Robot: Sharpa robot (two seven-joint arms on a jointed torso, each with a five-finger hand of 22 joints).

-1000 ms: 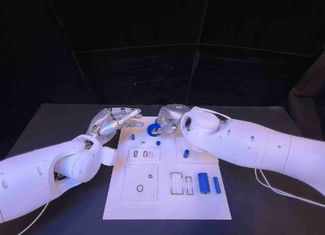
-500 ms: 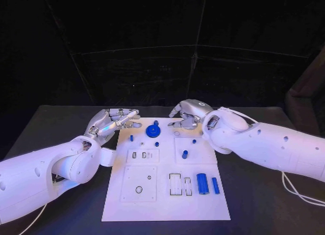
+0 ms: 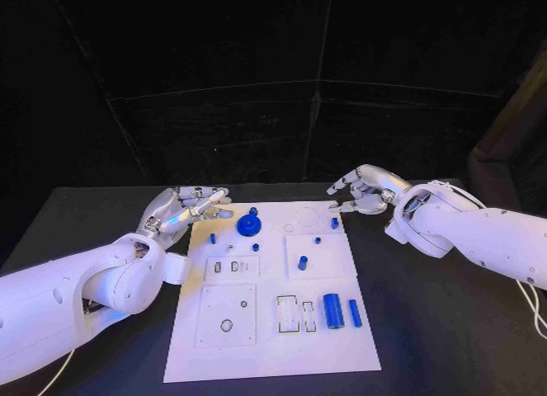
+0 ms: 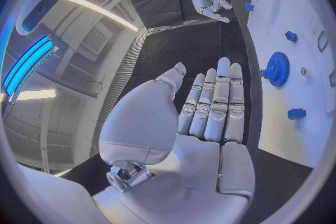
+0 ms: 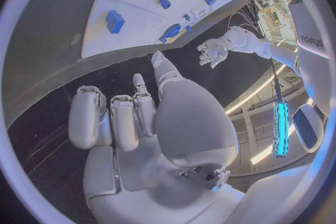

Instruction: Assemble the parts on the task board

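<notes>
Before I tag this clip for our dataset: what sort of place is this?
Most likely a robotics lab or test cell. A white task board with small blue parts such as a gear lies on a black table backed by dark curtains, and the wrist views show strip lights and ceiling panels overhead.

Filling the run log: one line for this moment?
left hand: open, beside board | right hand: empty, off board | blue gear: on task board

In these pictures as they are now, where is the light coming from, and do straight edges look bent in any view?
Head view: dark backdrop, bluish light on the task board, whose edges run straight. Left wrist view: bright strip lamps overhead; the board's edge curves beside the left hand. Right wrist view: a glowing blue tube in the room; the board bows above the right hand.
</notes>
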